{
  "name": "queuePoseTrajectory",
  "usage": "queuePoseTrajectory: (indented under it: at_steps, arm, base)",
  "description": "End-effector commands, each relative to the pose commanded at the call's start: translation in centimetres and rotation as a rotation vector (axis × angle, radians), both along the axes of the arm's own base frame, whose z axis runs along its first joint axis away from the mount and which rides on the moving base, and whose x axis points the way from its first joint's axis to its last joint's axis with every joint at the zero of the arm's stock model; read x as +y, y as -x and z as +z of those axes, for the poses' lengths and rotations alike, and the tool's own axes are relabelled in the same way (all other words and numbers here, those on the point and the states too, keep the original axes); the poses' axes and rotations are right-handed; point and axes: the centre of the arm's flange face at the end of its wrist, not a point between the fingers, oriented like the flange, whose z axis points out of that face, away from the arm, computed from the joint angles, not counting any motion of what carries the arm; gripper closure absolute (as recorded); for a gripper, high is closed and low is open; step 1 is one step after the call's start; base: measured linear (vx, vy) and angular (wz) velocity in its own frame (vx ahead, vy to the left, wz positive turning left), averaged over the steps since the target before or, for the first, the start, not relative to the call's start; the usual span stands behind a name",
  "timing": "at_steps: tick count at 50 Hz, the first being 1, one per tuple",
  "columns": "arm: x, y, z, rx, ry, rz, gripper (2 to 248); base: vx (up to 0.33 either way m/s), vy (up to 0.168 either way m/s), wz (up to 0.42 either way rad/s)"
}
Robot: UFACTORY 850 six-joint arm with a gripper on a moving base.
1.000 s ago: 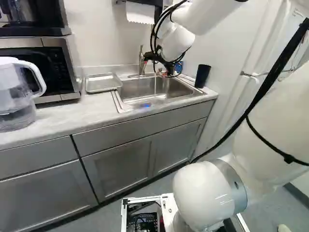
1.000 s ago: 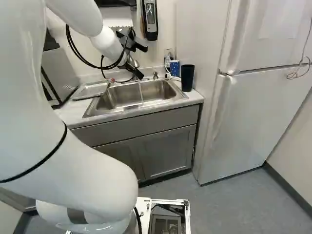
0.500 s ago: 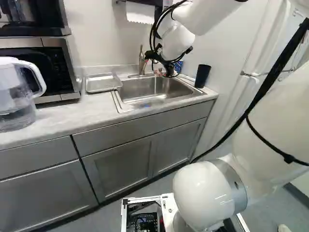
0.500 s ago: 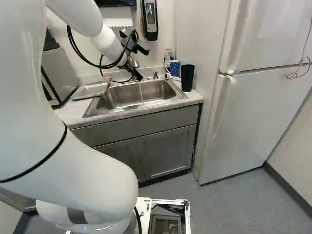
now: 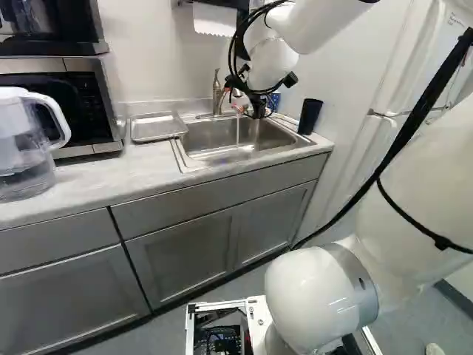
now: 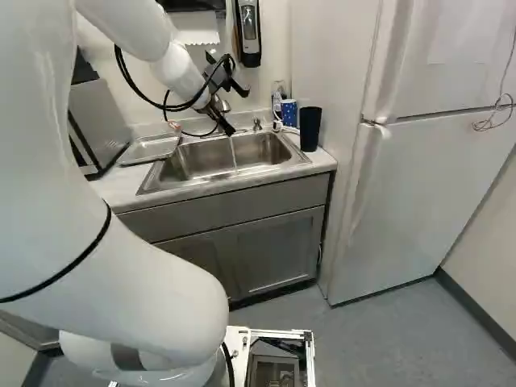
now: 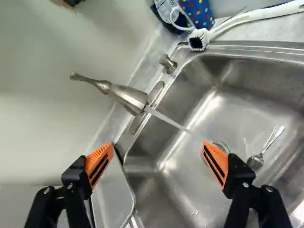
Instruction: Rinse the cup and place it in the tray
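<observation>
Black gripper (image 6: 237, 110), fingers wide apart, over s/s sink (image 7: 237, 118) w/ tap (image 7: 127, 97) running.

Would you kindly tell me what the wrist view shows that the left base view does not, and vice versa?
Only the wrist view shows the spoon in the sink and the white brush on its rim.

Only the left base view shows the pitcher, microwave and cabinets.

Both show the sink, faucet, running water, tray and end effector.
</observation>
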Motion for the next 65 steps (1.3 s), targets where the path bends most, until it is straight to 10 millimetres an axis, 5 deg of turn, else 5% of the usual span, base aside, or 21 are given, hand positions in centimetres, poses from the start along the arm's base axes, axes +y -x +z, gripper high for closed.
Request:
queuePoseTrajectory:
  at_steps: [65]
  arm:
    - [-2.9,-0.1,0.6,-0.083,-0.008,-0.377,3]
  base:
    - [0.0,0.0,0.0]
